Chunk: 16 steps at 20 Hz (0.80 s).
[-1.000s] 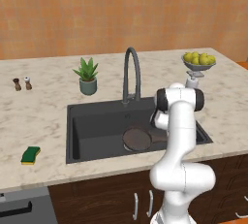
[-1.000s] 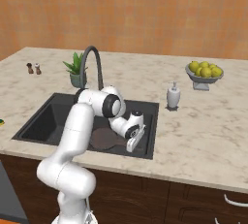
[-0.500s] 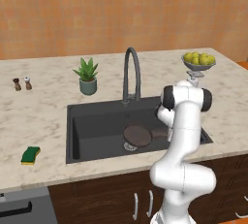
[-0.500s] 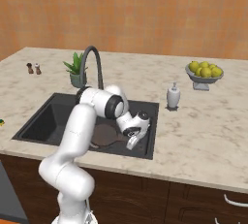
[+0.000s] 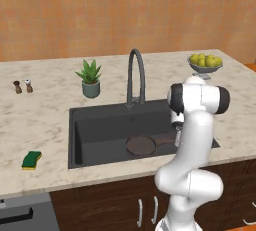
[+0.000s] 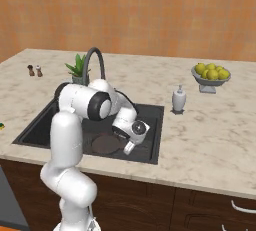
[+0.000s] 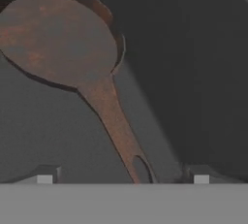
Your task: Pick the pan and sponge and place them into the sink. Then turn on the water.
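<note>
The dark brownish pan (image 5: 141, 145) (image 6: 105, 145) (image 7: 53, 39) lies flat on the floor of the dark grey sink (image 5: 100, 125) (image 6: 150, 120), its handle pointing toward the sink's right side. My gripper (image 7: 122, 177) (image 6: 128, 147) is down in the basin at the handle's end. It is open, one finger on each side of the handle and neither touching it. The green and yellow sponge (image 5: 31, 160) rests on the counter to the left of the sink, far from the gripper. No water runs from the arched faucet (image 5: 136, 75) (image 6: 95, 60).
A potted plant (image 5: 90, 78) stands behind the sink's left corner, with two small shakers (image 5: 23, 86) farther left. On the counter to the right are a fruit bowl (image 5: 205, 62) (image 6: 212, 74) and a soap dispenser (image 6: 179, 99).
The gripper lowered the pan onto the sink floor, then opened and let go of the handle.
</note>
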Motion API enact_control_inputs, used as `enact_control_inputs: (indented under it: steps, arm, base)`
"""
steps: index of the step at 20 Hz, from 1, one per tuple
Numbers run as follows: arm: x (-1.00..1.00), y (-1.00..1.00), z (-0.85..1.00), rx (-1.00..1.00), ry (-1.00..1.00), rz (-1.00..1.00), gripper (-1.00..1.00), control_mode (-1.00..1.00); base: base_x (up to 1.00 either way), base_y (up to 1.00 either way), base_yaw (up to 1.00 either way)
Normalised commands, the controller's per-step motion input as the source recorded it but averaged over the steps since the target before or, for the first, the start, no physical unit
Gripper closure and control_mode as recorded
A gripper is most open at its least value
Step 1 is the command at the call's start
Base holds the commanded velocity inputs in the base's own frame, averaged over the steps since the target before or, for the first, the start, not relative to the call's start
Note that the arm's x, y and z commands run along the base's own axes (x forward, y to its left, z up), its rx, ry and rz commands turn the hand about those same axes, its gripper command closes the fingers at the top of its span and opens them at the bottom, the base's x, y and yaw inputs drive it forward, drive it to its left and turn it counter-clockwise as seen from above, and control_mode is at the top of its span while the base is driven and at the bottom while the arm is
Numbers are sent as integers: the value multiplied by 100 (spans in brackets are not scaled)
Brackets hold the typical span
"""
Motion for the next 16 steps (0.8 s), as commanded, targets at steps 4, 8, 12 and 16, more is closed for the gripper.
enact_control_inputs:
  steps: [4,8,12,16]
  arm:
    - [-33,0,100,0,-26,0,-100,-100]
    - [0,0,100,0,-8,0,-100,-100]
    - [0,-4,100,0,0,0,-100,-100]
    - [-8,-32,100,0,0,1,-100,-100]
  base:
    - [0,0,0]
    - [0,0,0]
    - [0,0,0]
    - [0,0,0]
